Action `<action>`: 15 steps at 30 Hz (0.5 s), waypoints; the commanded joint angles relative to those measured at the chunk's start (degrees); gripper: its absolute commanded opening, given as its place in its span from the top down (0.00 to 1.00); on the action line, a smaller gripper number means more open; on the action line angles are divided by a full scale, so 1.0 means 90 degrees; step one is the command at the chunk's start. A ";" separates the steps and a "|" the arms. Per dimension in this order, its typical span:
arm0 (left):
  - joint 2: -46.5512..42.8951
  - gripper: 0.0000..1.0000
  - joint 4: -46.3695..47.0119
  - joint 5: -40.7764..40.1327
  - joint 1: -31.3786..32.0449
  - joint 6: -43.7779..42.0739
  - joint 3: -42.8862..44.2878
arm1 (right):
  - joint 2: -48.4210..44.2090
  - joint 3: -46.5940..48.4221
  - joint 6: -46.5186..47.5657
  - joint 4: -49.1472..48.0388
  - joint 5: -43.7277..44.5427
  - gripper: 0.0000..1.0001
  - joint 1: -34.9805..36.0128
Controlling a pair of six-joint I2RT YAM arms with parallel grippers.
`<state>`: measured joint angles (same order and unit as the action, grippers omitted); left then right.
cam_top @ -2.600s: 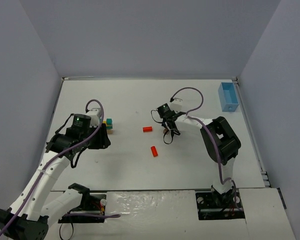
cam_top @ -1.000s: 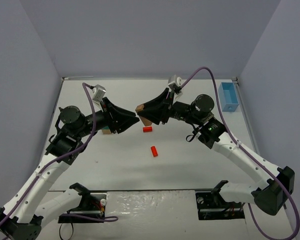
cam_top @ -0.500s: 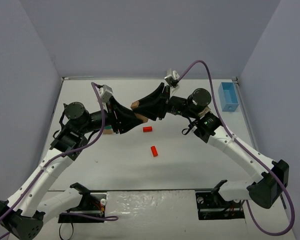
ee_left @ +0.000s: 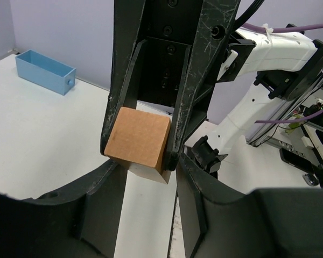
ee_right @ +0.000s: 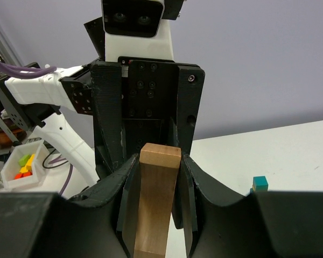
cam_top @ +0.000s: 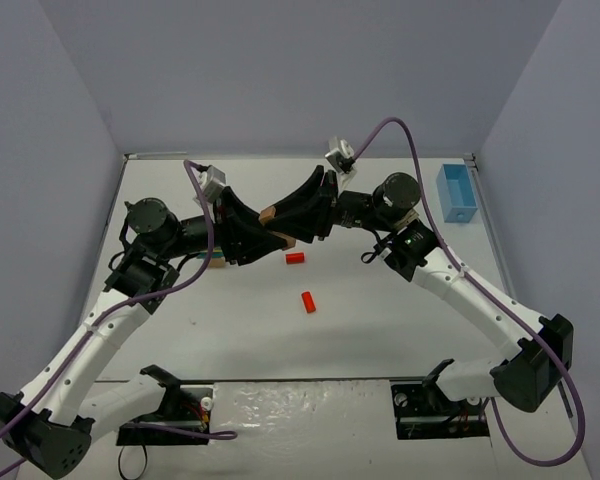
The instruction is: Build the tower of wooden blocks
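Observation:
A tan wood block [cam_top: 268, 211] hangs in mid-air over the table's middle. My right gripper [cam_top: 280, 225] is shut on it, the fingers pressing its two long sides [ee_right: 157, 158]. My left gripper [cam_top: 270, 236] faces it tip to tip and is closed on the block too. Its fingertips grip the block's near end [ee_left: 137, 142]. Two red cylinders [cam_top: 295, 258] [cam_top: 307, 301] lie on the table below. A small stack with a teal block [ee_right: 260, 183] on top stands by the left arm [cam_top: 215, 263], mostly hidden by it.
A light-blue bin [cam_top: 456, 193] [ee_left: 46, 71] sits at the far right edge of the table. A white tray [ee_right: 22, 165] of small coloured pieces shows near the arm bases. Grey walls close in on three sides.
Both arms rose and came together over the centre. The left fingertips, a small gap away a second ago, now sit around the end of the block held by the right gripper.

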<state>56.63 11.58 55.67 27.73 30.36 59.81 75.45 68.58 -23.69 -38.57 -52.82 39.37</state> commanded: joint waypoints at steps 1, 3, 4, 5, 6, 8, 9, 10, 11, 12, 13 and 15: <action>-0.0072 0.71 0.0993 0.0255 -0.0024 0.0145 0.0287 | -0.0026 0.0293 -0.0097 -0.0745 -0.0215 1.00 -0.0048; -0.0050 0.79 0.1018 0.0235 -0.0024 0.0165 0.0265 | -0.0003 0.0268 -0.0102 -0.0776 -0.0205 1.00 -0.0057; -0.0045 0.85 0.1018 0.0221 -0.0024 0.0175 0.0255 | 0.0002 0.0258 -0.0102 -0.0786 -0.0205 1.00 -0.0058; -0.0042 0.92 0.1021 0.0209 -0.0024 0.0189 0.0244 | 0.0003 0.0241 -0.0102 -0.0795 -0.0190 0.98 -0.0063; -0.0042 0.99 0.1027 0.0202 -0.0024 0.0208 0.0231 | -0.0004 0.0216 -0.0102 -0.0802 -0.0151 0.93 -0.0076; -0.0051 1.00 0.1028 0.0210 -0.0058 0.0253 0.0186 | -0.0030 0.0144 -0.0085 -0.0811 -0.0095 0.87 -0.0120; -0.0065 1.00 0.1028 0.0229 -0.0090 0.0277 0.0158 | -0.0042 0.0099 -0.0078 -0.0808 -0.0075 0.79 -0.0148; -0.0083 1.00 0.1029 0.0252 -0.0126 0.0306 0.0124 | -0.0058 0.0046 -0.0072 -0.0802 -0.0057 0.69 -0.0183; -0.0100 1.00 0.1038 0.0269 -0.0169 0.0374 0.0056 | -0.0100 -0.0047 -0.0063 -0.0802 -0.0040 0.60 -0.0260; -0.0131 1.00 0.1030 0.0315 -0.0275 0.0406 -0.0029 | -0.0147 -0.0096 -0.0055 -0.0795 0.0005 0.48 -0.0292; -0.0153 1.00 0.1028 0.0342 -0.0354 0.0449 -0.0054 | -0.0160 -0.0150 -0.0046 -0.0793 0.0046 0.39 -0.0335; -0.0186 1.00 0.0920 0.0436 -0.0544 0.0579 -0.0202 | -0.0275 -0.0344 -0.0057 -0.0766 0.0092 0.30 -0.0512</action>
<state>56.40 14.70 56.86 25.59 33.11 59.03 75.50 67.41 -24.11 -41.13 -53.54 37.38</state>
